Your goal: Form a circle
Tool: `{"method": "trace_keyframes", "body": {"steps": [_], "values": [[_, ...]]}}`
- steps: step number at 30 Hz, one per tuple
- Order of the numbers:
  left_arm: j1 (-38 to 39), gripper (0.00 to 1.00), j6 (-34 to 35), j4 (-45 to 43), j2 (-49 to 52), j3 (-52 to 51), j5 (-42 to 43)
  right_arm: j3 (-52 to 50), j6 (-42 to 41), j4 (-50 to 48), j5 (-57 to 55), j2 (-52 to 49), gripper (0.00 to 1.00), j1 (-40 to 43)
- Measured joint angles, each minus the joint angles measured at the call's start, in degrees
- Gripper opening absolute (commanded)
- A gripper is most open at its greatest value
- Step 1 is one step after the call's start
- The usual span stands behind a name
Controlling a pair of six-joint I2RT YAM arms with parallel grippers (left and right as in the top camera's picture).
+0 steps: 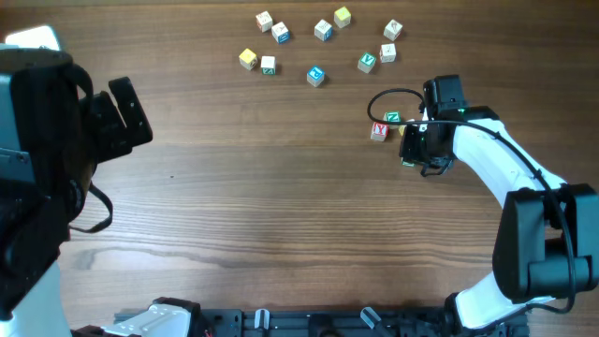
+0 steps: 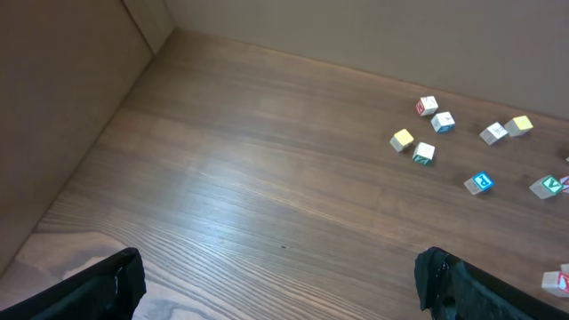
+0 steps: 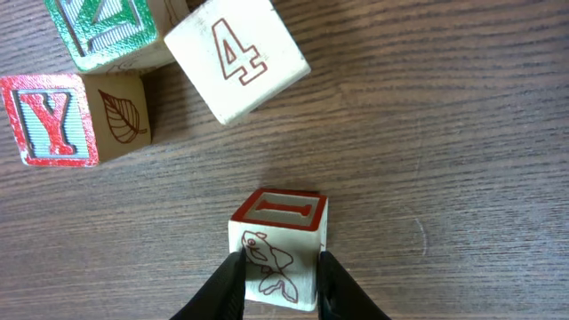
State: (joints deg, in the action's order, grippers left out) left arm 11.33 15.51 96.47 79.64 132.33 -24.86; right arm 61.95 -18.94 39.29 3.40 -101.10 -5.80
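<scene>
In the right wrist view my right gripper (image 3: 278,267) is closing on a pale letter cube (image 3: 280,236) with a red I on top and a fish drawing on its side. It stands on the wood, one finger near each side. Just beyond it lie a red Y cube (image 3: 53,120), a green-print cube (image 3: 107,31) and a tilted cube marked 4 (image 3: 236,58). From overhead the right gripper (image 1: 412,140) sits right of the Y cube (image 1: 378,131) and hides the I cube. No circle is in view. My left gripper (image 2: 280,293) is open over bare wood.
Several loose letter cubes are scattered along the table's far side, from a yellow one (image 1: 247,58) to one at the right (image 1: 392,30), with a blue-print cube (image 1: 315,76) nearest the middle. The left arm (image 1: 126,112) hangs at the left edge.
</scene>
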Motion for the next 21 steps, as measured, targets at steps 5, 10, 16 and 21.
{"method": "trace_keyframes", "body": {"steps": [5,10,16,21], "values": [[0.00,1.00,0.00,0.02,0.00,0.00,0.00,0.00,0.02,-0.46,0.00,0.00,0.31,0.00],[0.00,1.00,0.00,0.02,0.00,0.00,0.00,0.00,0.61,-0.85,-0.22,-0.33,0.50,-0.02],[0.00,1.00,0.00,0.02,0.00,0.00,0.00,0.00,0.66,-0.85,-0.24,-0.70,0.49,-0.02],[0.00,1.00,0.00,0.02,0.00,0.00,0.00,0.00,0.59,-0.85,-0.24,-0.79,0.39,-0.02]]}}
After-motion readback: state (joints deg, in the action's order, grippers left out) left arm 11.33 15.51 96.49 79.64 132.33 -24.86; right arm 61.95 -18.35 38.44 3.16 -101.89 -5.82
